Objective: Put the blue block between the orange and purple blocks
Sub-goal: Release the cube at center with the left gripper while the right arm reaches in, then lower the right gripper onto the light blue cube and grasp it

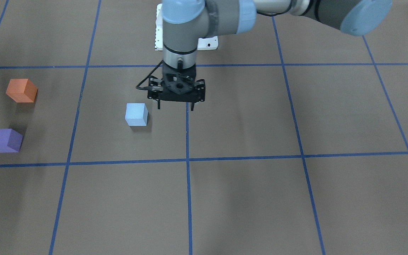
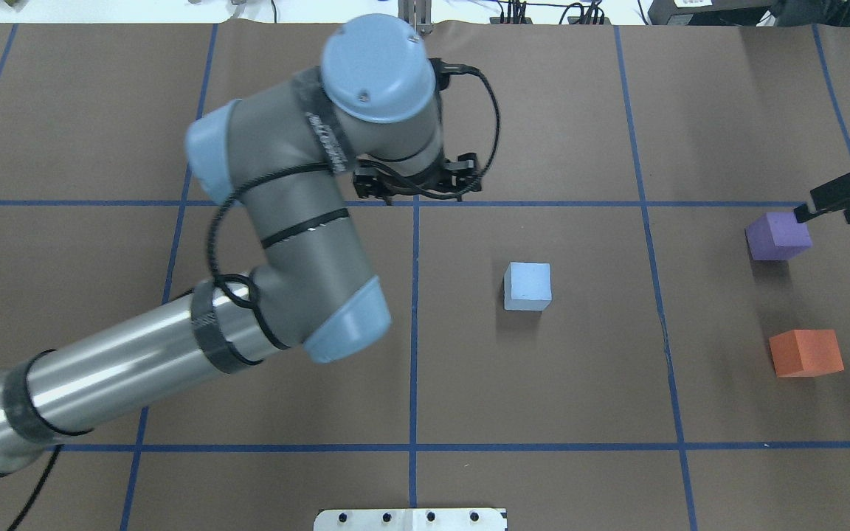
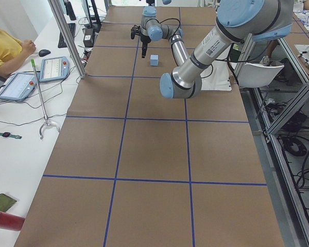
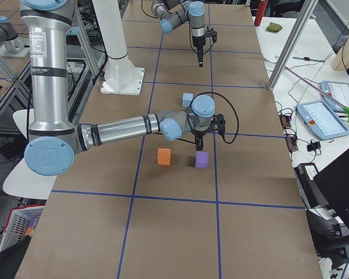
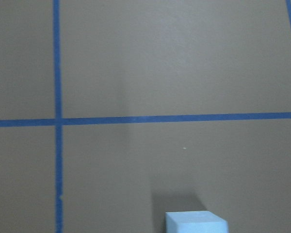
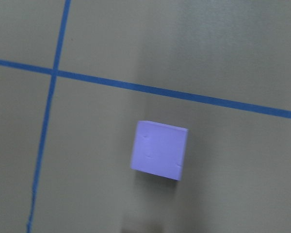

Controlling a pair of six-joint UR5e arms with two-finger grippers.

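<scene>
The blue block (image 1: 136,114) sits flat on the brown tabletop (image 1: 260,205), untouched, in a square marked off by blue tape lines (image 1: 188,198). The left gripper (image 1: 175,107) points straight down above the tabletop beside it, its two fingers (image 1: 158,105) spread apart with nothing between them. The block lies outside that gap, off to the robot's right of the fingers and clear of them; in the left wrist view only its top edge shows at the bottom of the picture. The orange block (image 1: 21,90) and the purple block (image 1: 5,140) stand in the neighbouring square on the robot's right, apart from each other and well apart from the blue block, with a tape line running between it and them. The right gripper (image 2: 805,214) hangs near the purple block on the side toward the robot, and the right wrist view looks down on that block's top. Its fingers are spread.
</scene>
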